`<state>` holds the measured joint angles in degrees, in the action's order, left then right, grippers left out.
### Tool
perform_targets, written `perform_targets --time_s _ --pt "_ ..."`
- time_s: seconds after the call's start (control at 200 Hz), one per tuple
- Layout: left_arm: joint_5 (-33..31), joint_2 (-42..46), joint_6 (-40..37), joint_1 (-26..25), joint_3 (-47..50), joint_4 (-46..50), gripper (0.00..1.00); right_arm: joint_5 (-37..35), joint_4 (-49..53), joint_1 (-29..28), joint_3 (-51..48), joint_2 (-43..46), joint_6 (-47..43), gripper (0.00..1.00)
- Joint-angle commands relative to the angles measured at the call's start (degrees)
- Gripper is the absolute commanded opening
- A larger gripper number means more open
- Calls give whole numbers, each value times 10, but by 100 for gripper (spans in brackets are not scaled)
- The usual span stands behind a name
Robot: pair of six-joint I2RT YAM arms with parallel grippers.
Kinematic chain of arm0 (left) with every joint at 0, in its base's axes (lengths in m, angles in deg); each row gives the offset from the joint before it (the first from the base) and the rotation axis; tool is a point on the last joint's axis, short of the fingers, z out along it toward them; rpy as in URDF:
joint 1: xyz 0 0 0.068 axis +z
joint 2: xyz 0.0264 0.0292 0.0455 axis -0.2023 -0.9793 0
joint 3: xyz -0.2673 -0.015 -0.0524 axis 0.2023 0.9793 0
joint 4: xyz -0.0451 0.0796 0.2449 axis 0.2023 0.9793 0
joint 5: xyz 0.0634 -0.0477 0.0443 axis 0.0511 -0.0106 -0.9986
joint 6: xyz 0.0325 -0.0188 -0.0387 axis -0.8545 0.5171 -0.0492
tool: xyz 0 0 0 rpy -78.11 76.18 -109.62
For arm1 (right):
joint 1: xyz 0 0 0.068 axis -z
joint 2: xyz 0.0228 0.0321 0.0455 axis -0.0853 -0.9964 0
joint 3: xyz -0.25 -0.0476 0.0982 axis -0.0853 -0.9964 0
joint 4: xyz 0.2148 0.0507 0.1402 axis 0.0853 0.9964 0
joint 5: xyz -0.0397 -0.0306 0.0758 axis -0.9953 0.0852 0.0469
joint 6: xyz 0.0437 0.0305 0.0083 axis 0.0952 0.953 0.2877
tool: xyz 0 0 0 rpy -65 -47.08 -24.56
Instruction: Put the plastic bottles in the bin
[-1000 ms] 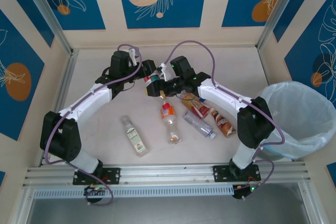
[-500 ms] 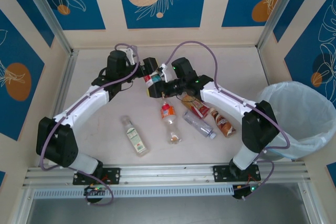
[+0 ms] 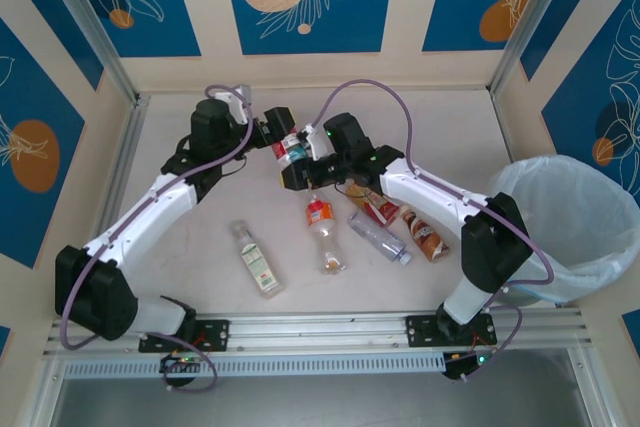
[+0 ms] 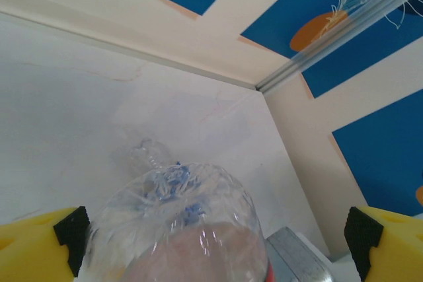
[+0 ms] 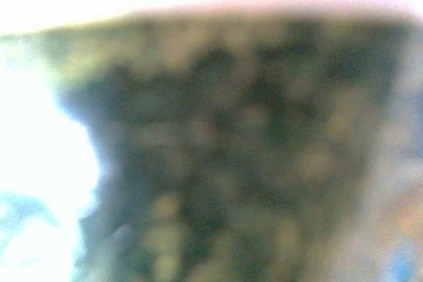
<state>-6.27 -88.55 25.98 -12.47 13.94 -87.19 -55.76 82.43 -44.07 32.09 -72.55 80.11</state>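
My left gripper (image 3: 281,139) is open around a clear bottle (image 3: 293,148) with a red and green label, held above the back middle of the table. In the left wrist view this bottle (image 4: 178,222) sits between the yellow fingers (image 4: 39,246), its neck pointing away. My right gripper (image 3: 298,173) holds the same bottle from the near side. A dark blur covers the right wrist view. Several bottles lie on the table: white-labelled (image 3: 257,260), orange-labelled (image 3: 321,232), clear (image 3: 380,237), red-labelled (image 3: 372,204) and brown (image 3: 425,233). The bin (image 3: 572,229) stands at the right.
Cream walls with blue panels close in the table at the back and sides. Aluminium posts (image 3: 88,27) stand in the back corners. A metal rail (image 3: 320,332) with both arm bases runs along the near edge. The bin sits beyond the table's right edge.
The left arm has swung left and back, drawing its open gripper back from the held bottle. The right gripper has closed on that bottle. The lying bottles have not moved.
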Motion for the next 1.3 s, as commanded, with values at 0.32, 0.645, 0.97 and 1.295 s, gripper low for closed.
perform_targets --time_s 0.32,0.645,0.97,1.295 --pt "-316 125 47 20 109 81 99 -140 98 8 -22 113 -49 45" --pt "-272 132 57 54 158 111 99 -236 169 29 -12 246 -85 45" --pt "-239 102 40 54 133 109 99 -327 271 108 -2 386 -112 45" --pt "-191 74 39 54 134 63 99 -386 354 226 32 468 -152 45"
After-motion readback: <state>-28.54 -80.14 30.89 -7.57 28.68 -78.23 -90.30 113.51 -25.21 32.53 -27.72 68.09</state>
